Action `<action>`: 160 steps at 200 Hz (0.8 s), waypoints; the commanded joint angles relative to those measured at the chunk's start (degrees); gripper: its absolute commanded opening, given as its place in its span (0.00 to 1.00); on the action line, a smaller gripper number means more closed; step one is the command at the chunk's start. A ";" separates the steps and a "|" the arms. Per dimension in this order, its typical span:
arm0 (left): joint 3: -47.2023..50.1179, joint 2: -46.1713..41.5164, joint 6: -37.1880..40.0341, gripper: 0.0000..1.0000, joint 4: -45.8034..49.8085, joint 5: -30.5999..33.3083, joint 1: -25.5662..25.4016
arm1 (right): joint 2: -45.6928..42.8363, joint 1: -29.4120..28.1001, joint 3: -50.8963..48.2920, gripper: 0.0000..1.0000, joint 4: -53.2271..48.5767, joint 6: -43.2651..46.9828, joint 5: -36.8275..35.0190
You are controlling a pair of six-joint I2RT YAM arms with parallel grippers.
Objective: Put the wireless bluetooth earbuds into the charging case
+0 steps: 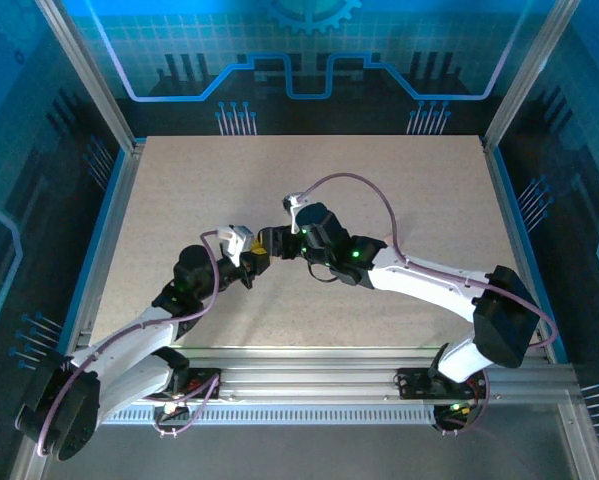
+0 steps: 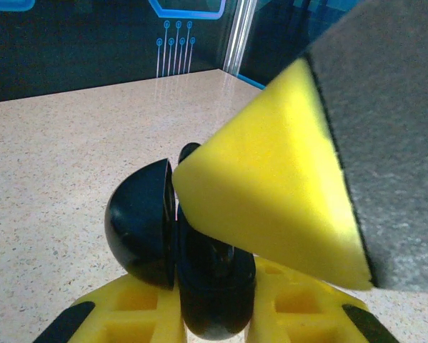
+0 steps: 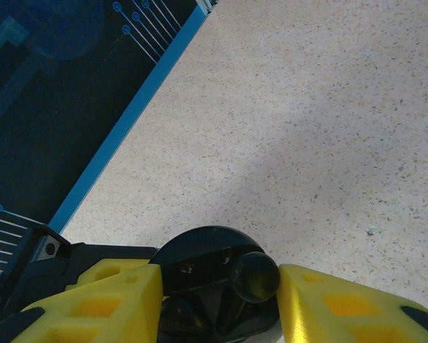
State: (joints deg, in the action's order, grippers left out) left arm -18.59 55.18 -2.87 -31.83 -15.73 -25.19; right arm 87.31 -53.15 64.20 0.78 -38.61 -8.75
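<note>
Case (image 2: 142, 229) pinched in left claw (image 2: 215, 314); right claw (image 3: 221, 286), spread about earbud (image 3: 253, 277), needed straight lift-off, no nudging.

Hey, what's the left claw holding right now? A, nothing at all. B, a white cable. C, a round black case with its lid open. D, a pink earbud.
C: in the left wrist view the left claw grips a black case between its yellow fingers, the lid swung open.
</note>
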 commanded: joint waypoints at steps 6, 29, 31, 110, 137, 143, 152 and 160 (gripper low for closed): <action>-2.46 0.09 0.88 0.11 -1.83 0.25 -0.03 | -1.87 0.88 -0.84 0.47 1.51 -0.58 1.04; -2.50 0.08 0.85 0.11 -1.83 0.17 -0.03 | -2.19 1.09 -0.89 0.48 1.34 -0.76 0.93; -2.50 0.10 0.85 0.11 -1.83 0.17 -0.03 | -2.22 1.06 -0.94 0.48 1.34 -0.76 0.93; -2.25 -0.33 0.98 0.11 -1.39 0.04 -0.03 | -4.27 1.56 -1.45 0.52 1.38 -1.09 1.13; -2.24 -0.33 1.03 0.11 -1.15 -0.01 -0.03 | -5.21 1.90 -1.38 0.53 1.50 -0.94 1.38; -2.24 -0.34 1.14 0.11 -1.16 -0.02 -0.03 | -5.37 1.93 -1.42 0.53 1.47 -1.02 1.49; -2.28 -0.39 1.05 0.11 -1.29 -0.12 -0.03 | -5.52 2.00 -1.41 0.53 1.51 -0.96 1.61; -2.26 -0.35 1.12 0.11 -1.30 -0.02 -0.03 | -5.57 2.18 -1.51 0.53 1.51 -0.98 1.72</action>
State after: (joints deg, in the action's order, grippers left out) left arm -19.03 55.16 -2.85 -31.90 -15.73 -25.19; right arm 83.35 -51.92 63.37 1.02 -39.05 -8.01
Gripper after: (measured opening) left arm 0.191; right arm 0.526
